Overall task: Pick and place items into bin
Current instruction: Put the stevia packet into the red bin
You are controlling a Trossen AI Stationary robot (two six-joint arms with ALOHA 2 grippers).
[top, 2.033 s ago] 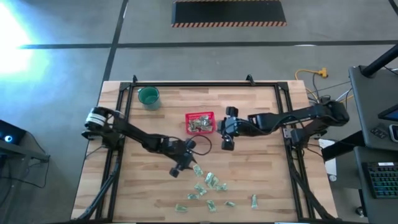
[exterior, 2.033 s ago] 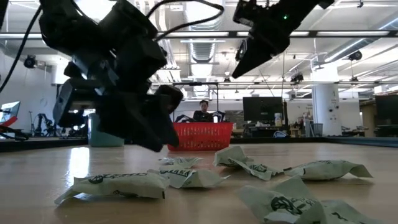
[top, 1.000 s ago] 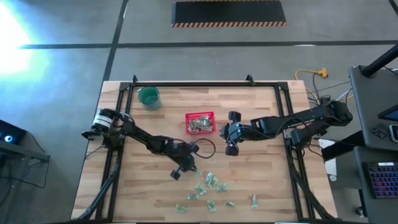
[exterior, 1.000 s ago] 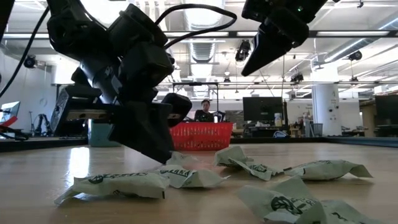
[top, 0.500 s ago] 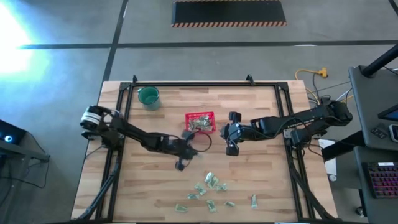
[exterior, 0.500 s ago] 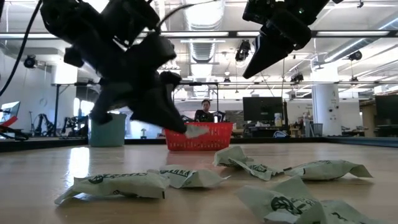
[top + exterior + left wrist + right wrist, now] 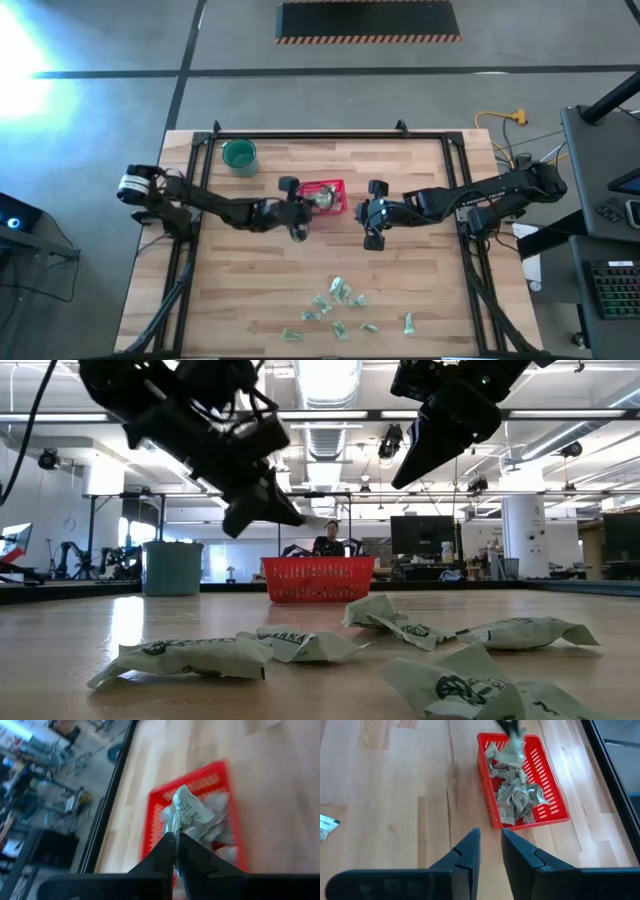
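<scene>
our left end effector (image 7: 175, 851) pinches a packet (image 7: 186, 813) just above the red basket (image 7: 551, 810), already part full; about ten packets (image 7: 342, 291) remain on the counter (image 7: 250, 290) in front of it.

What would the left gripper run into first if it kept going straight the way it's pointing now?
Probably the red basket: the left gripper, shut on a packet, points at the packets piled inside. Depth is hard to judge.
</scene>
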